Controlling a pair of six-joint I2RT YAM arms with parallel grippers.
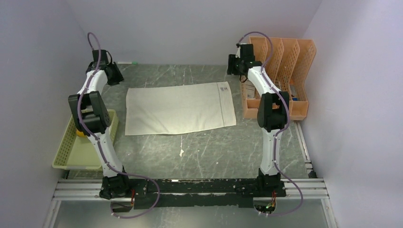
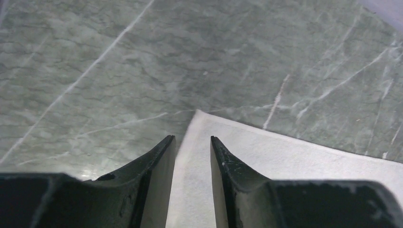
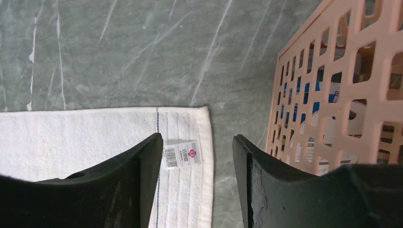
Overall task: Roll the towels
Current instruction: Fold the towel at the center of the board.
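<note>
Cream towel [image 1: 179, 109] lies flat under the open, empty left hand [image 2: 192, 140] and right hand [image 3: 197, 137]; pinch both corners evenly.

A robotics lab booth (bare white walls [image 1: 190, 28]) with an aluminium mounting rail [image 1: 309, 191]

Soft, even light fills the overhead view, leaving only faint shadows on the grey marbled table [image 1: 199, 152] and no hard glare. In the left wrist view a small bright sheen lies on the table beside the left claw [image 2: 192, 142], which is dark and blurred. The right wrist view shows the weave of the cream towel [image 3: 71, 137] sharply, while the right claw [image 3: 197, 142] is soft-edged.
</note>
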